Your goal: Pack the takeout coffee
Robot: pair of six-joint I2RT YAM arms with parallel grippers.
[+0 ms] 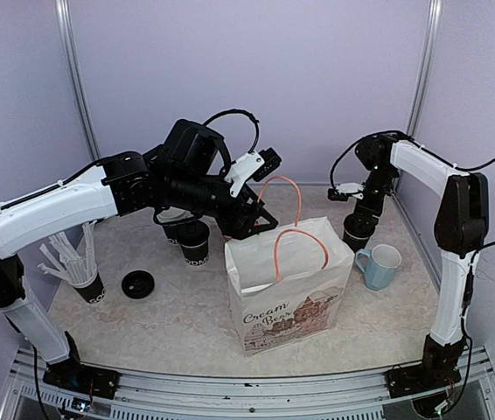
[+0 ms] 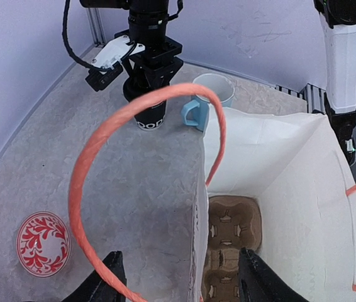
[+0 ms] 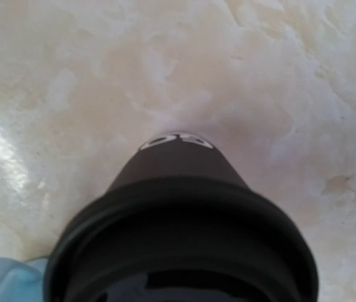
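The light, crushable lidded cup (image 2: 150, 117) wants holding just under its lid; right claw (image 2: 155, 82) unreadable, left claw (image 2: 184, 280) gapes.

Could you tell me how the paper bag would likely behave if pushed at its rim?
The paper bag would probably buckle rather than resist: its thin walls stand open, unbraced at the rim. With only a cardboard tray visible inside, it looks light and may slide or tip. Its orange cord handles seem fairly stiff.
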